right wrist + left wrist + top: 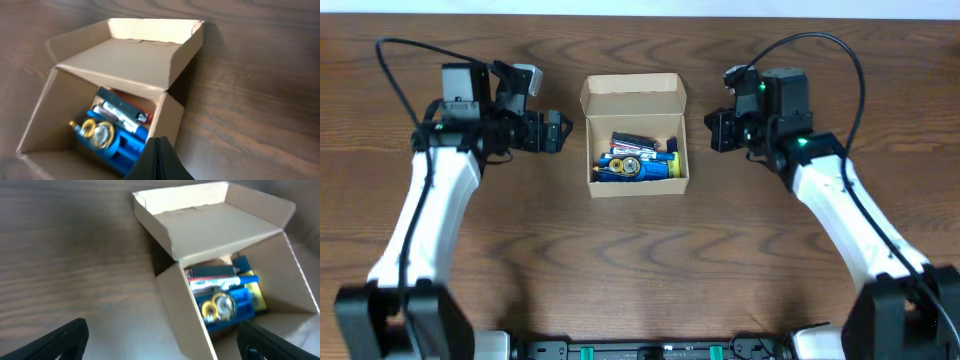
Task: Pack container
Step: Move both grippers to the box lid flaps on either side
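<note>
The container [638,187], a small tan cardboard box, sits open at the table's middle with its flap lid [632,96] folded back. Inside lie a blue part with a gold ring [632,167] and a dark and red item [638,141]. My left gripper [563,131] hovers just left of the box, open wide. In the left wrist view its fingers [60,341] straddle the box's left wall [186,307]. My right gripper [710,131] hangs just right of the box, shut on nothing. Its closed fingertips [159,159] point at the box's right wall [169,117].
Dark wood-grain table [640,270] lies all around the box. Both white arms reach in from the near corners, their black cables [395,70] looping above them. A black rail [640,350] runs along the near edge.
</note>
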